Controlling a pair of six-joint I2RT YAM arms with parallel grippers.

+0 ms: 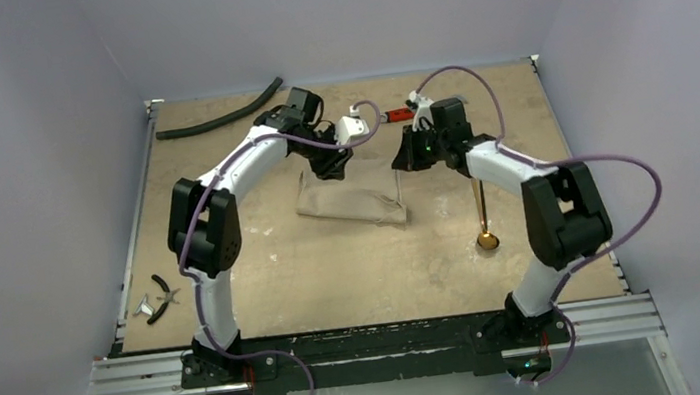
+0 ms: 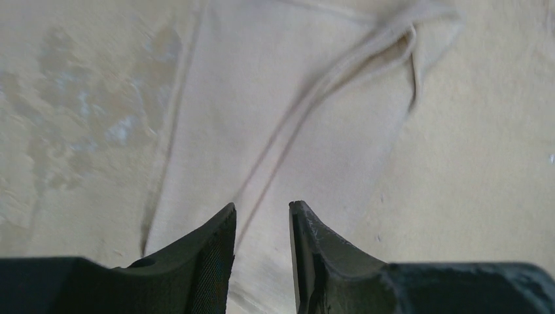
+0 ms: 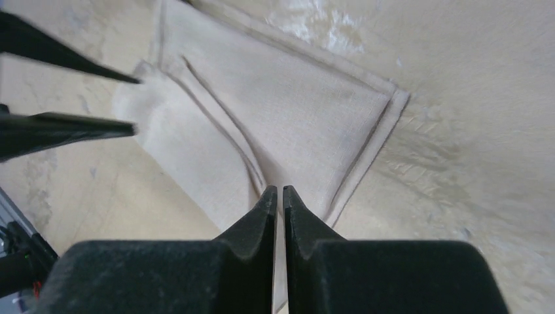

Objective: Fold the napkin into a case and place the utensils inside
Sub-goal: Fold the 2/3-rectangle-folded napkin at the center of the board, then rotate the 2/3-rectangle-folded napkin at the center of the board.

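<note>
No legible text, label, brand mark, number or sign noted in the top, left wrist or right wrist views. Nothing readable on any surface inspected.

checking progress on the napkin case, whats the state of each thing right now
napkin: folded in layers, lying on the table
spoon: lying on the table right of the napkin, outside it
left gripper: open, over the napkin
right gripper: nearly shut at the napkin, grip unclear
hose: lying at the far left
pliers: lying by the left edge
</note>
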